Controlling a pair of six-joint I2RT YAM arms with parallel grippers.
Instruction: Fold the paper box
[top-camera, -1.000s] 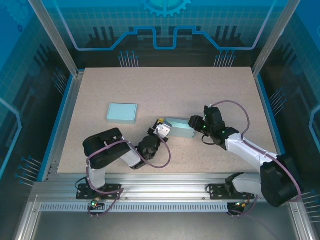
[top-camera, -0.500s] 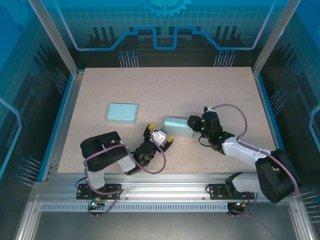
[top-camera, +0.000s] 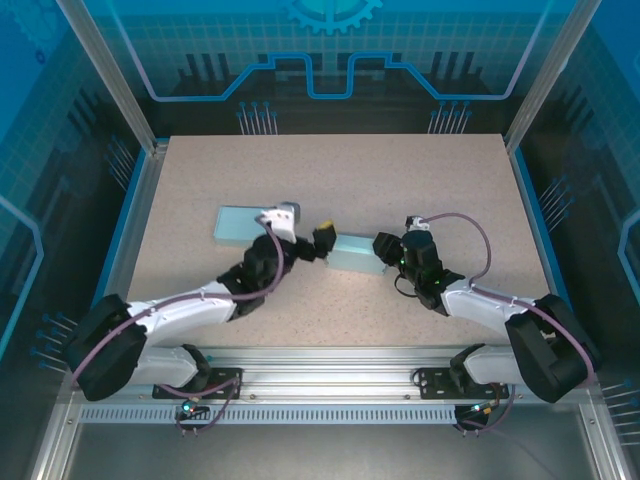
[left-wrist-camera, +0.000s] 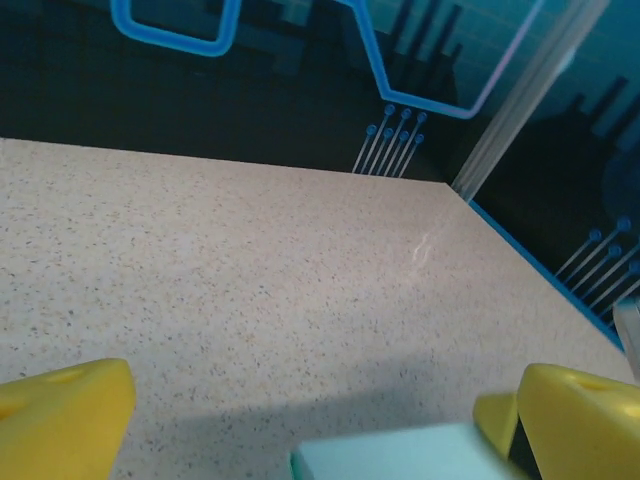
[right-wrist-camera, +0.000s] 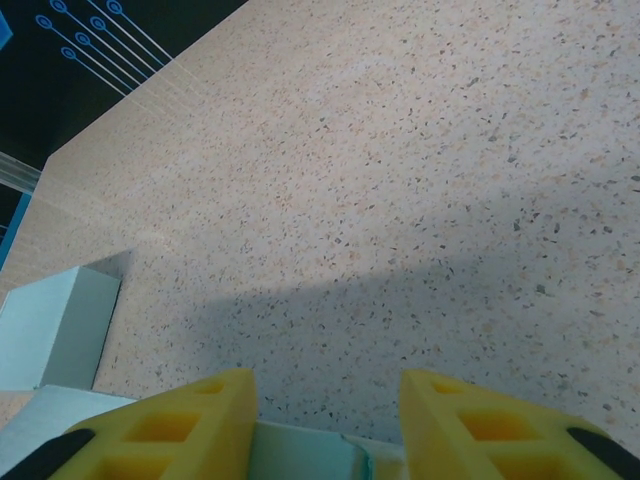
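Evidently the paper box (top-camera: 352, 256) is a light thing: thin pale teal card, hollow inside. I expect it to slide on the table (top-camera: 400, 170) at a small push, and its walls to bend or crease if they are squeezed in the middle. It lies about in the middle of the table, a little nearer to the near edge than to the far one, with its long side running left to right. I judge that the best places to take it are the short ends and the folded edges, where the card should be more stiff; the broad panels look weak, and a hard pinch may leave a dent. The right gripper (top-camera: 386, 250) is at the right end of the box. In the right wrist view its yellow fingers (right-wrist-camera: 170, 430) stand partly together with teal card between them, so it seems to be clamped on that end. The left gripper (top-camera: 318, 243) is at the left end with its jaws wide apart; the box top shows low between its two yellow tips, and I see no contact. Toward the left edge of the table lies a flat teal piece (top-camera: 238, 222), apart from the box.
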